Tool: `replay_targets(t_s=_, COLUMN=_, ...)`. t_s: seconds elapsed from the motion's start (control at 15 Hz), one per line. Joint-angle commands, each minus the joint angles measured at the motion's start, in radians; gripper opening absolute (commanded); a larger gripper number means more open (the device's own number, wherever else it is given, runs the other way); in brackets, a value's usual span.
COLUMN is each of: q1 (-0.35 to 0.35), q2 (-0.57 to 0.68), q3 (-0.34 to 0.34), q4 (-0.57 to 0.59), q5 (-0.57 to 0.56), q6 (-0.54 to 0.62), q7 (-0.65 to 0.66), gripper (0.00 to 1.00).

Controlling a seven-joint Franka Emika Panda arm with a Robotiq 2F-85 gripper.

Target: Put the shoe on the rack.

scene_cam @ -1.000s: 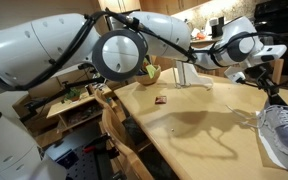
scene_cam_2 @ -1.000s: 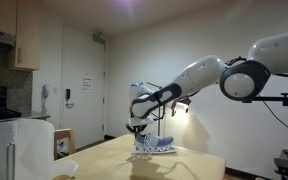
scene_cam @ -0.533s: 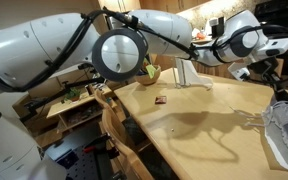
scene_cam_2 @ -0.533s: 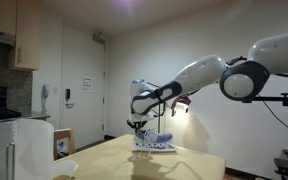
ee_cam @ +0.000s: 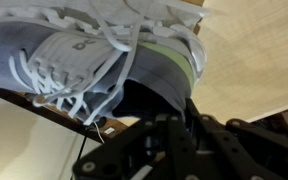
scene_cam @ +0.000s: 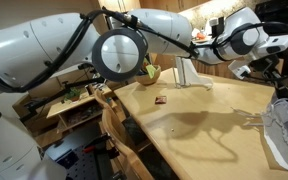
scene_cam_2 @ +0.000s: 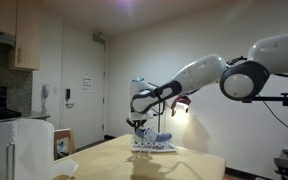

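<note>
at the far left of an exterior view, below the level of the bench (scene_cam: pixel 199 112), stands wooden shelving (scene_cam: pixel 72 108) with odds and ends on it. it may be where the shoe is meant to go, though i cannot be sure. moving right along the bench top, a small dark item (scene_cam: pixel 160 100) lies alone, well apart from the work. further right the arm reaches across and ends in the pincer (scene_cam: pixel 275 92), which hangs just above the heel end of the shoe (scene_cam: pixel 287 135) at the right edge of the picture, part of it cut off by the frame. the shoe sits there at the end of the bench, far from the shelving, so the carry is not yet made. the wrist view explains the hold: the white laces (ee_cam: pixel 89 70) and grey knit upper fill the upper left, the dark heel opening lies right in front of the black fingers, and the pincer comes at the shoe from behind and above. the collar is a thin, firm edge, the only part narrow enough to pinch. the pincer is closed tight, and by my reading it is clamped on that heel collar. whether the sole is clear of the bench or only tipped up at the heel i cannot tell.
</note>
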Motion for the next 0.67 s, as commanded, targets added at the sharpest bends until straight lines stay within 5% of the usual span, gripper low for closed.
replay_targets(t_s=0.0, q1=0.000, q2=0.000, q3=-0.002, q4=0.005, q5=0.000, q6=-0.004, q7=0.001, gripper=0.04)
replay_targets(t_s=0.6, q1=0.003, q2=0.009, q3=-0.043, q4=-0.013, q5=-0.027, q6=0.294, q7=0.144, gripper=0.03)
